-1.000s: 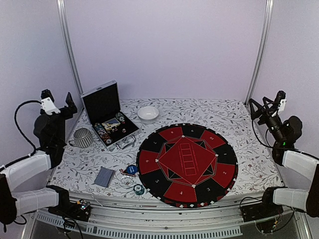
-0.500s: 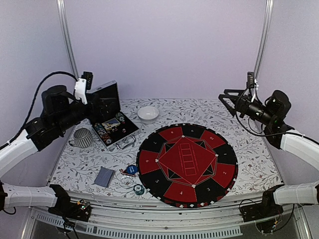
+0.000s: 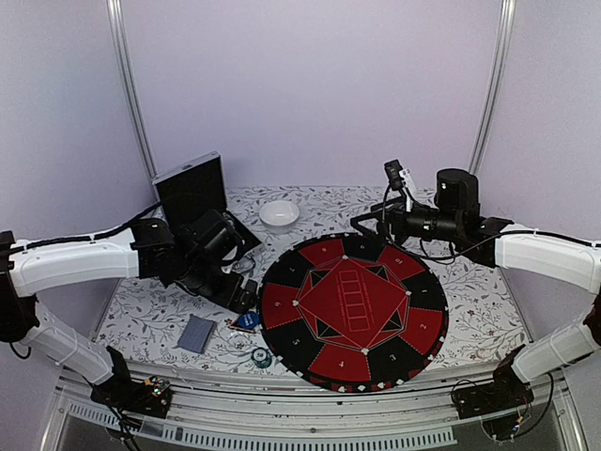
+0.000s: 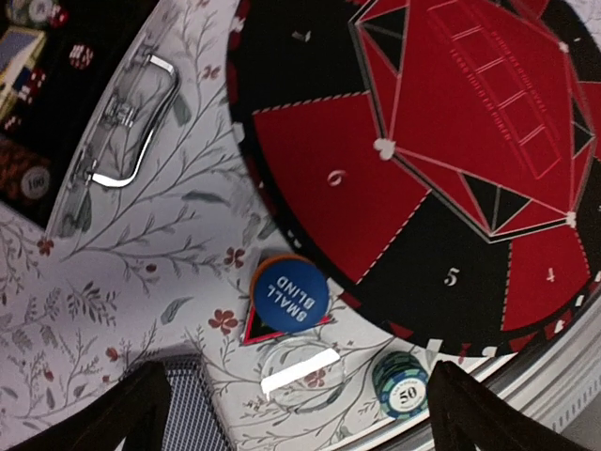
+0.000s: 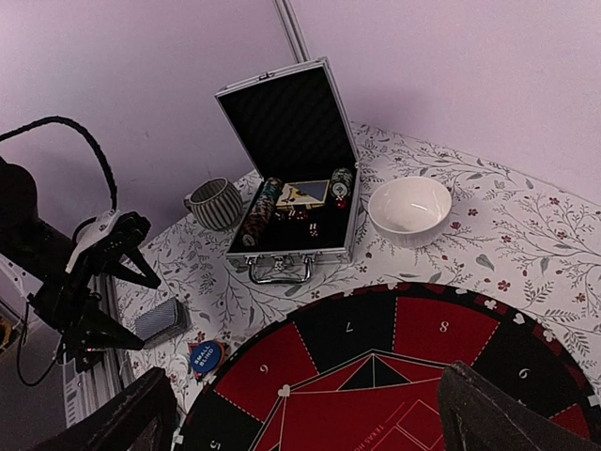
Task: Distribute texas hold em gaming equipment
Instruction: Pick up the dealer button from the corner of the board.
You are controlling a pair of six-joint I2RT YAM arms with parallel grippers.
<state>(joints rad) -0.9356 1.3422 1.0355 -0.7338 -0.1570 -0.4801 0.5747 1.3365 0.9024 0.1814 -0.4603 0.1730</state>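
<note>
A blue "SMALL BLIND" button disc lies on an orange disc just off the left rim of the felt mat. A deck of grey-blue cards lies to its left on the cloth. A green striped chip stack stands near the table's front edge. More chips sit in the open silver case. My left gripper hangs open above the blue button, holding nothing. My right gripper is open and empty over the mat's far edge.
A white bowl stands behind the mat, right of the case. A striped mug sits left of the case. A clear flat disc lies between the blue button and the front edge. The case handle faces the mat.
Both arms have swung in from the sides. The left gripper has come down over the button and the deck; the right gripper has moved left over the mat's far edge. Both stayed open.
</note>
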